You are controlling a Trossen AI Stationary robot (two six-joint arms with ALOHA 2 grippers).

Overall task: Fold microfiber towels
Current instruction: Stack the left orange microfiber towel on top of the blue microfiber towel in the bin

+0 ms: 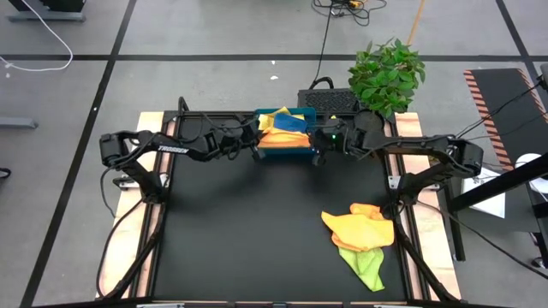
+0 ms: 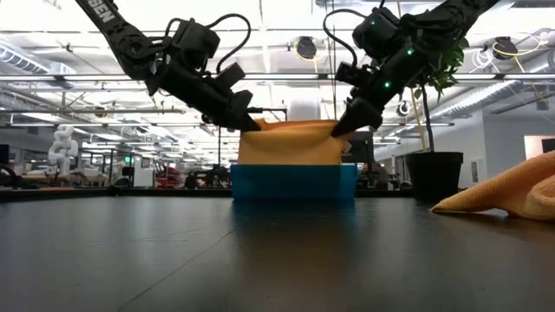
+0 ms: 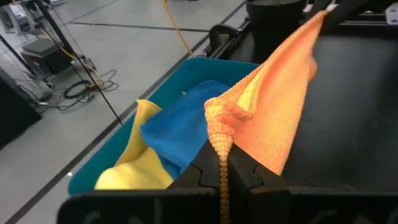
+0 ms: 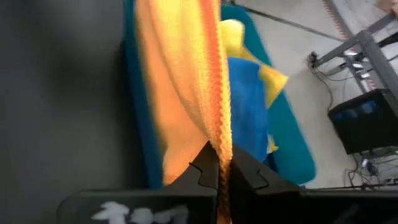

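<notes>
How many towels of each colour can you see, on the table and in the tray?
orange towels: 2
blue towel: 1
yellow towel: 1
green towel: 1
Total: 5 visible

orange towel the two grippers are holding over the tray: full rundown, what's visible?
The orange microfibre towel looks soft, with a fine woven texture and a stitched hem. It hangs stretched, slightly sagging, between the left gripper and right gripper, each shut on a top corner. It hangs over the rigid blue rectangular tray; whether its lower edge touches the tray is unclear.
</notes>
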